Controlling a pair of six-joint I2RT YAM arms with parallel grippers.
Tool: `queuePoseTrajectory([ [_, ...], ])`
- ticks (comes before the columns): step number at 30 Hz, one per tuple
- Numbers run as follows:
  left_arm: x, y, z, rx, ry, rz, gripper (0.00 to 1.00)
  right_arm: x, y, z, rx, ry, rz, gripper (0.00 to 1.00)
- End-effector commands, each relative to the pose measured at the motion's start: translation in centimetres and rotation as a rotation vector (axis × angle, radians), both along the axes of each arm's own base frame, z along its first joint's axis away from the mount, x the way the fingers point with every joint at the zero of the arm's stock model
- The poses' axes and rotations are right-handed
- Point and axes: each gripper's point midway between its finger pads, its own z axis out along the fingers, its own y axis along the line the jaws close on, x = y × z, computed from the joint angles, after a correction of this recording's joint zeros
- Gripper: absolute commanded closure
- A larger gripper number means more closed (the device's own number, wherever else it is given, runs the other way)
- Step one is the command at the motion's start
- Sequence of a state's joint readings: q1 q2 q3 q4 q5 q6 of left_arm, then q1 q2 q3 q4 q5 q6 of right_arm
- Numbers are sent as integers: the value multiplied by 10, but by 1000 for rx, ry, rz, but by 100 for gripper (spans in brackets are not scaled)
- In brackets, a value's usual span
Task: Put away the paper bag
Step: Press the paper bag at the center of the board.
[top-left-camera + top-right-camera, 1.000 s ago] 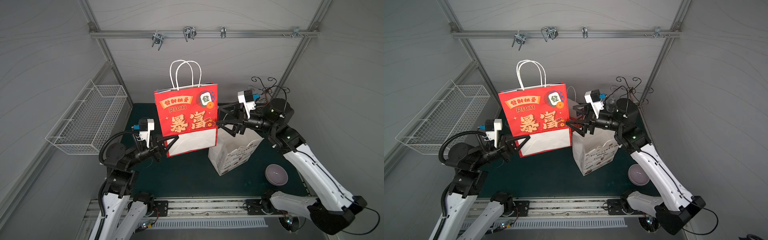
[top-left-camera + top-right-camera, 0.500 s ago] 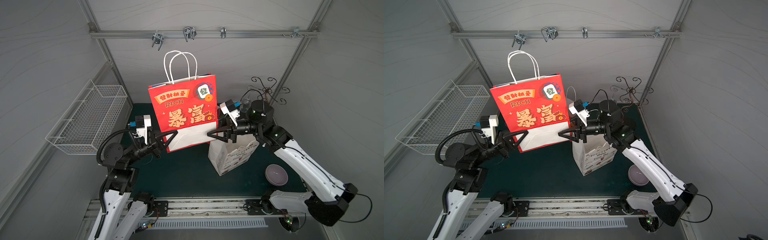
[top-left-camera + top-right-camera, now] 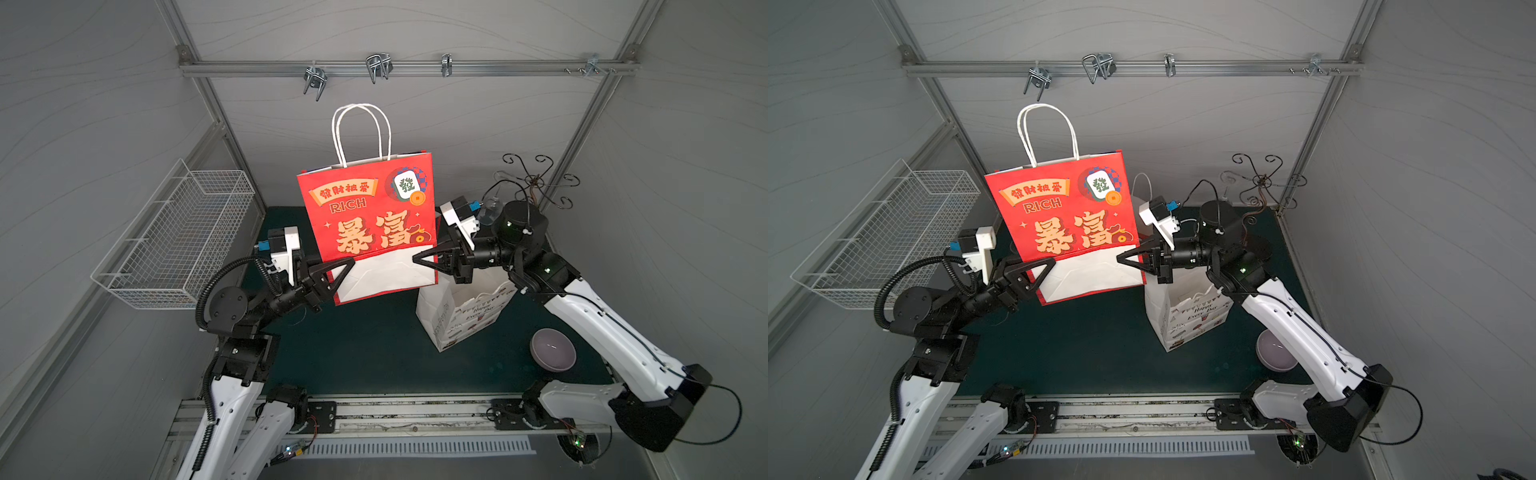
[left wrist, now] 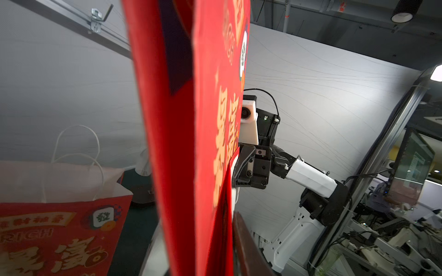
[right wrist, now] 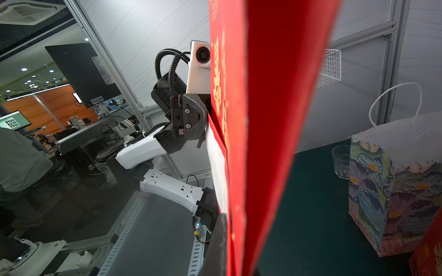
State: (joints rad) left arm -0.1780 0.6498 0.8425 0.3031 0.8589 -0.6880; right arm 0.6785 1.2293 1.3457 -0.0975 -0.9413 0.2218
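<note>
Fingers (image 3: 332, 264) of left gripper (image 3: 348, 262), right gripper (image 3: 417, 258) pinch paper bag (image 3: 365, 216); wrist views alone show its twin (image 4: 59, 239).

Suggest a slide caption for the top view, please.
Left gripper and right gripper pinch opposite edges of the upright red paper bag beneath the hook rail.

The red bag (image 3: 370, 216) hangs in the middle of the frame, a wide wall across the centre. Below it the green mat (image 3: 365, 345) lies bare in both top views, leaving a low way through. Right of centre stands a white bag (image 3: 461, 320) (its mouth just under the red bag's lower right corner), with a bowl (image 3: 552, 347) at lower right. Open air separates the handles (image 3: 361, 133) from the hooks (image 3: 316, 79) above. The wire basket (image 3: 178, 241) at left is open-topped.
</note>
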Motion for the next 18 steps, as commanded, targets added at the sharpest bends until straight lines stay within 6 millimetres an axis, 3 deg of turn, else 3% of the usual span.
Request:
queuePoseTrajectory([
  [1,-14,4,34,-37,-121,13,99,-6,-5,1,5,16,35,100],
  [7,-14,3,37,-46,-115,-5,100,-7,-7,-2,-9,35,47,100],
  [8,-14,4,40,-50,-123,3,94,-8,-8,-2,-10,36,49,100],
  [9,-14,6,43,-55,-134,18,77,-9,-8,-3,-13,39,51,100],
  [11,-14,8,49,-60,-147,35,67,-9,-8,-6,-20,47,54,100],
  [13,-13,10,57,-68,-163,55,71,-10,-9,-7,-28,55,62,100],
  [16,-12,13,67,-82,-185,79,100,-12,-9,-9,-40,63,71,100],
  [18,-12,14,72,-89,-192,86,100,-13,-10,-9,-45,65,69,100],
])
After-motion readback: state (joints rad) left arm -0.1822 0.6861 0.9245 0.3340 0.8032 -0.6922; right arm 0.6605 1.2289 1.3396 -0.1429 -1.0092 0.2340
